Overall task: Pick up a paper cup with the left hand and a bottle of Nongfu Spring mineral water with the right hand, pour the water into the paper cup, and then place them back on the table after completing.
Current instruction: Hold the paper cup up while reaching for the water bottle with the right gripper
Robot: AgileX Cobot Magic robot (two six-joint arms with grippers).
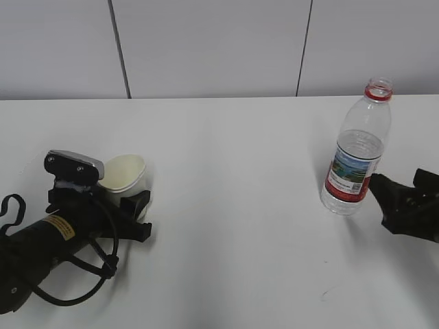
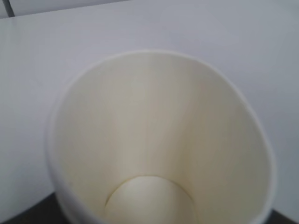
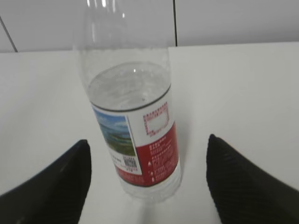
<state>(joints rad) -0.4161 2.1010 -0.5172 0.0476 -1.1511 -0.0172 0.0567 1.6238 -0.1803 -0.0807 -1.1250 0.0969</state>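
Clearly you had spread the right hand (image 3: 147, 186) wide, its fingers apart from the upright bottle (image 1: 357, 154) at the table's (image 1: 233, 205) right. Left hand (image 1: 130, 205) flanked the empty paper cup (image 1: 123, 173), gripping it.
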